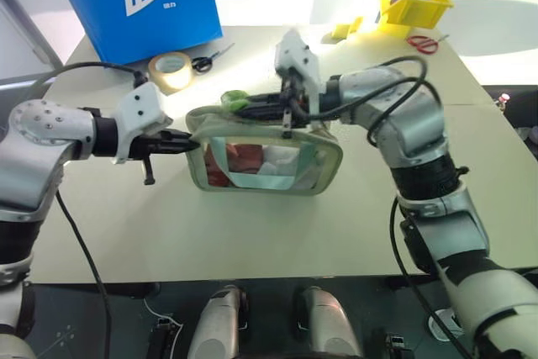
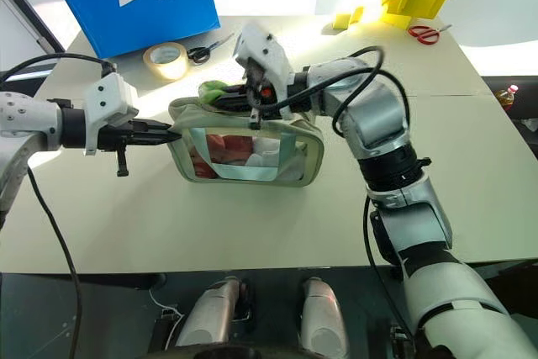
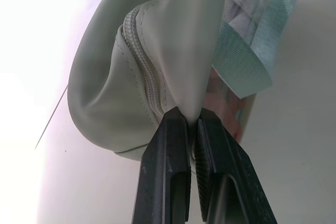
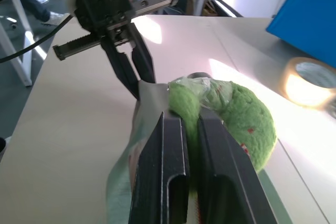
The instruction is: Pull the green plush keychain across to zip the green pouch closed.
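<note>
The green pouch (image 1: 329, 160) stands on the table, its clear window facing me and its zipper (image 3: 144, 72) running along the top. My left gripper (image 1: 192, 145) is shut on the fabric at the pouch's left end, with its pads (image 3: 173, 129) pinching that edge. The green plush keychain (image 4: 247, 119) sits at the top left of the pouch (image 2: 309, 153), near the left gripper (image 4: 139, 83). Reaching in from the right over the pouch top, my right gripper (image 2: 225, 100) is shut on the keychain (image 1: 235, 98), its fingers (image 4: 165, 145) squeezing the fuzzy ring.
A blue box (image 1: 134, 2) stands at the back left with a tape roll (image 1: 171, 69) and black scissors (image 1: 210, 56) in front of it. A yellow bin (image 1: 416, 2) and red scissors (image 1: 424, 41) lie at the back right.
</note>
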You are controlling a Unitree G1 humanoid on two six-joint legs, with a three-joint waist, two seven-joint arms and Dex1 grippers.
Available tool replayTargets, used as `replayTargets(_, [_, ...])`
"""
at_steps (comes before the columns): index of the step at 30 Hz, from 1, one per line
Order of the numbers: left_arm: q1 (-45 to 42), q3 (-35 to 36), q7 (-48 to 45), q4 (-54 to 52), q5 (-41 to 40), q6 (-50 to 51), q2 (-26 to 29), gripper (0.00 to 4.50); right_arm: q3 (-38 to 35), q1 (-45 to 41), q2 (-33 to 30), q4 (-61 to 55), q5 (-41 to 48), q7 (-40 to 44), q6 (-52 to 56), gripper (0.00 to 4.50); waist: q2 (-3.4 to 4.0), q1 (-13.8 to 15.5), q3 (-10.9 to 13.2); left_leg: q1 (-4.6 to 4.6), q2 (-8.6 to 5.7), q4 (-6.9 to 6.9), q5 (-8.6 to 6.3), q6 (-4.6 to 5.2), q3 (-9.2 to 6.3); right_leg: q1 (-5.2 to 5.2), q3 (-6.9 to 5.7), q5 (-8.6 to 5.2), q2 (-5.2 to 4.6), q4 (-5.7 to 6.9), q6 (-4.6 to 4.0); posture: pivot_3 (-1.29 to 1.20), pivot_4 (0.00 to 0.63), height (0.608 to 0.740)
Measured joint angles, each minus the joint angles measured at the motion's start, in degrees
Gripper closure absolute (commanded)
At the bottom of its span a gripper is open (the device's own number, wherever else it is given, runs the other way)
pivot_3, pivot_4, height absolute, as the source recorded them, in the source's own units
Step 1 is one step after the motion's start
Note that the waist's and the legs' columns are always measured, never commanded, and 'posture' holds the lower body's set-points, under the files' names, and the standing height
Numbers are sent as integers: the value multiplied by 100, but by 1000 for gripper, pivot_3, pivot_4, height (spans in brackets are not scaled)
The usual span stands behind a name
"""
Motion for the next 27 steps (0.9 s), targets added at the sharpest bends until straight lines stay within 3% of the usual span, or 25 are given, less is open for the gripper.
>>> replayTargets(4, [-9, -12, -19, -8, -2, -8, -20, 4500, -452, 123, -671, -314, 109, -289, 456, 4406, 0, 24, 0, 0, 0, 0, -14, 21, 0, -1, 0, -10, -5, -3, -17, 0, 150, 740])
replayTargets(13, [-120, -129, -99, 83, 32, -68, -73, 4500, -1126, 1333, -2068, -752, -35, -857, 616, 4406, 2, 103, 1, -1, 0, -1, -15, 22, 2, -7, 1, -12, -20, -6, -21, 0, 150, 740])
replayTargets(21, [-120, -139, -137, 102, 39, -117, -75, 4500, -1938, 2393, -1959, -1038, 53, -1655, 893, 4406, 1, 109, 0, 0, 1, -1, -16, 24, 1, 0, 1, -13, -24, -12, -23, 0, 150, 740])
replayTargets(27, [-143, -171, -177, 104, 50, -110, -74, 4500, -2028, 3263, -1188, -1119, 151, -2163, 888, 4406, 0, 107, -1, 6, 2, -1, -16, 25, 0, 8, 0, -13, -18, -11, -22, 0, 150, 740])
